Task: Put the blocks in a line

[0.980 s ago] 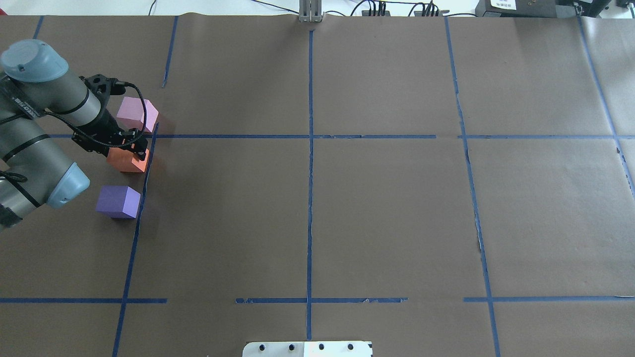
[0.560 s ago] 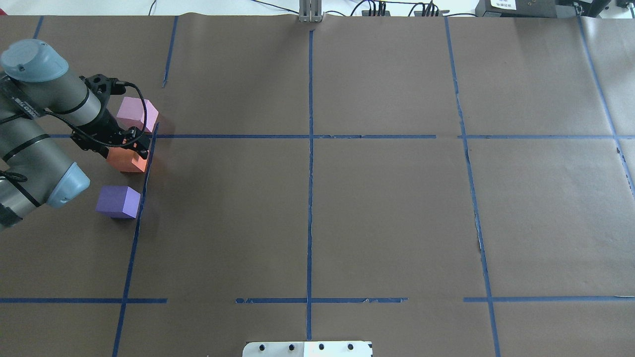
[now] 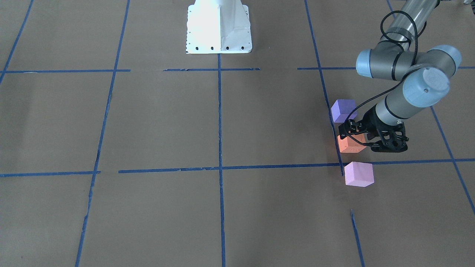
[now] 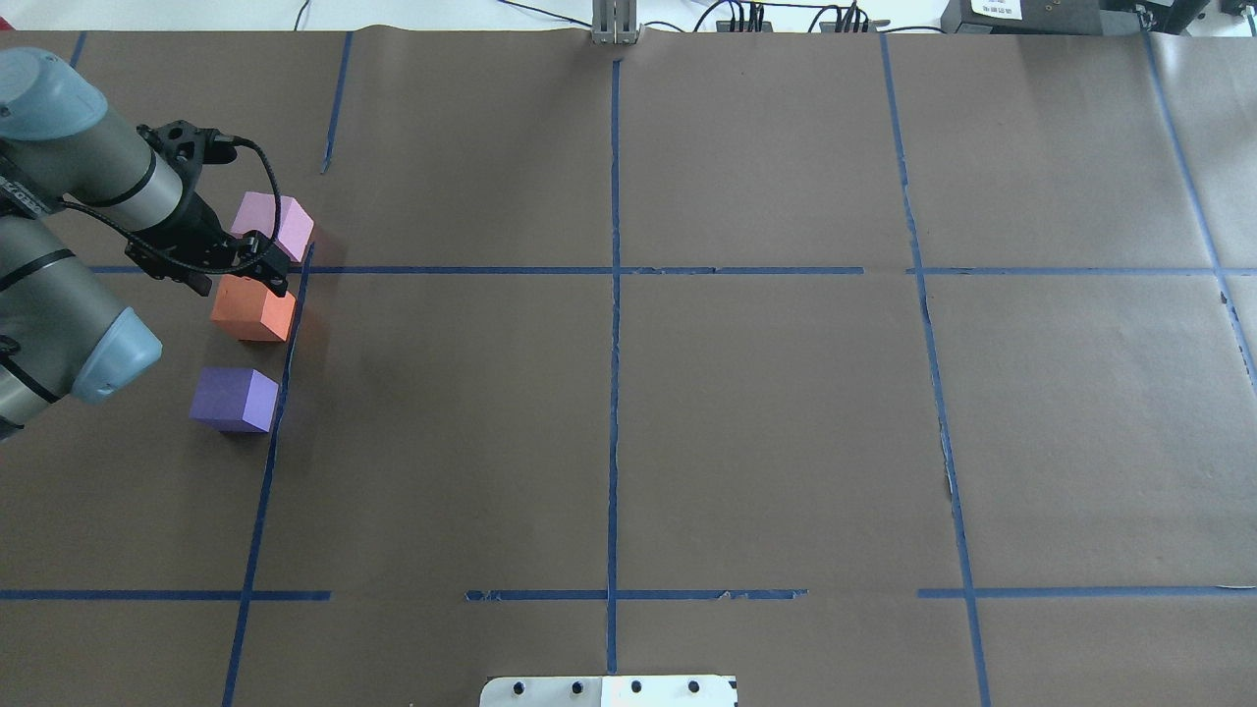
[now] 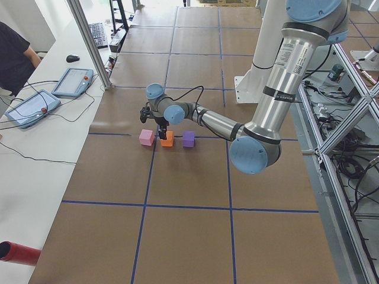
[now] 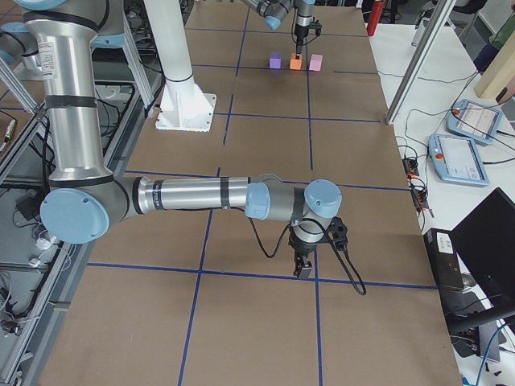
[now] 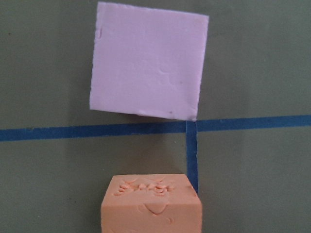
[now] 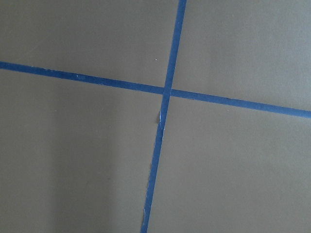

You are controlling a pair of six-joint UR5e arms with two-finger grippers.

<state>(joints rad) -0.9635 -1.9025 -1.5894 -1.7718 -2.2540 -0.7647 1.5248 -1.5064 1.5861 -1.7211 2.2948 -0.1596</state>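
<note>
Three cubes stand in a row along a blue tape line at the table's left: pink-lilac block (image 4: 273, 224), orange block (image 4: 253, 309), blue-purple block (image 4: 234, 399). They also show in the front view: pink (image 3: 358, 174), orange (image 3: 350, 145), purple (image 3: 343, 110). My left gripper (image 4: 263, 260) hovers open and empty just above the orange block's far edge, between it and the pink block. The left wrist view shows the pink block (image 7: 149, 68) and the orange block (image 7: 151, 204) below, no fingers. My right gripper (image 6: 304, 261) shows only in the exterior right view, low over bare paper; it is empty, but I cannot tell whether it is open or closed.
Brown paper with a blue tape grid (image 4: 614, 270) covers the table. The robot's white base plate (image 3: 218, 26) sits at the near middle edge. A metal post (image 4: 614, 25) stands at the far edge. Tablets (image 5: 71, 81) lie on the side bench.
My left gripper has let go of the orange block and lifted up and back off it. The orange block stays on the table. The other blocks have not moved.
</note>
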